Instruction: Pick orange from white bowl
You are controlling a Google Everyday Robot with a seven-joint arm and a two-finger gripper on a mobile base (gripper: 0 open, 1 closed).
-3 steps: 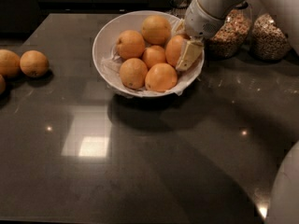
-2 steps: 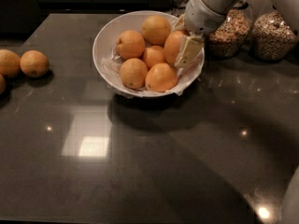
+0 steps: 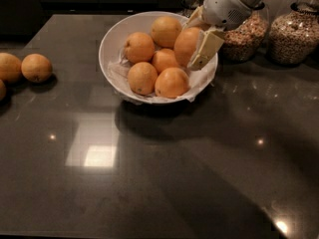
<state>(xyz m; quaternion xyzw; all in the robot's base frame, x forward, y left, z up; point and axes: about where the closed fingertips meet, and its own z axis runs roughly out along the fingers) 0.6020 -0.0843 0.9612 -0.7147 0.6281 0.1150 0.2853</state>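
The white bowl [image 3: 107, 40], lined with crumpled white paper, stands at the back middle of the dark counter with several oranges in it. My gripper [image 3: 196, 43] reaches in from the upper right, over the bowl's right side. It is shut on the large, deep-coloured orange [image 3: 183, 45]. One pale finger [image 3: 205, 49] lies along the orange's right side; the other finger is mostly hidden behind it. The orange sits slightly above the others by the right rim.
Two loose oranges [image 3: 36, 67] lie at the counter's left edge, with a third partly cut off. Glass jars of grains [image 3: 294, 34] stand at the back right, close behind the arm. The dark counter [image 3: 164, 173] spreads out in front of the bowl.
The gripper, closed on the orange, has risen a little, lifting the orange slightly from among the others. The bowl and other oranges have not moved.
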